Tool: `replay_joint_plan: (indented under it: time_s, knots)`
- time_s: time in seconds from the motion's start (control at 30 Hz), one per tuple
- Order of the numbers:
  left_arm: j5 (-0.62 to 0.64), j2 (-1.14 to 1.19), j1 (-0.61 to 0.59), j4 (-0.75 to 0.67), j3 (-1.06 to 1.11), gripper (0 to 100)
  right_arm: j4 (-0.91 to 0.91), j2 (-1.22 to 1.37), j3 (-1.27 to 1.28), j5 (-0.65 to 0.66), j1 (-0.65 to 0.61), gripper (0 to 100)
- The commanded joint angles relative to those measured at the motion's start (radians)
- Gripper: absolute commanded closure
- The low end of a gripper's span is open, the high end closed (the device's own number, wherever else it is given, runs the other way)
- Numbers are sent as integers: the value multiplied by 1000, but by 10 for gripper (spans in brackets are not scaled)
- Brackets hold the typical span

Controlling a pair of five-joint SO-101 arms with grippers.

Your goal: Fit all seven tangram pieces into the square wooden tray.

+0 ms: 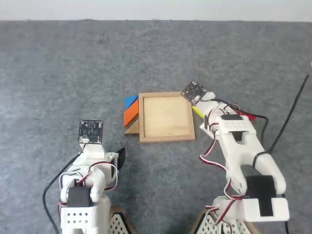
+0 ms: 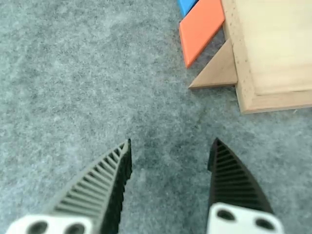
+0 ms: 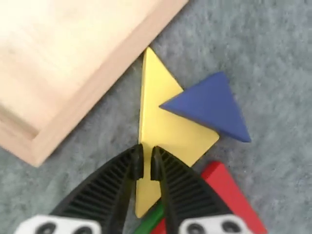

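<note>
The right tool (image 3: 146,161), jaws nearly closed, has its tips over the yellow triangle (image 3: 163,129), which lies on the counter (image 3: 258,44) just beside the wooden tray (image 3: 83,105). The left tool (image 2: 170,151) gapes wide, well short of the tray.

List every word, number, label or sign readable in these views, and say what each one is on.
No text can be read in any view.
wooden tray: bare wood, no marking.
orange piece, yellow piece, red piece: plain faces, no print.
left arm's circuit board and right arm's circuit board: any print is too small to read.
</note>
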Motion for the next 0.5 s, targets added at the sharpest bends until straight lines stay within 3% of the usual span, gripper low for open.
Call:
replay_joint_plan:
  time_s: [0.0,0.1,0.37,0.47]
  knots:
    - [-8,-11,0,6,-7,755,1,-4,-71,-74,51,962]
    - [-8,-11,0,6,-7,755,18,-42,-74,-166,82,953]
    - [-8,-11,0,6,-7,755,331,-312,-121,-546,128,828]
    - [-8,-11,0,6,-7,755,360,-300,-135,-582,137,806]
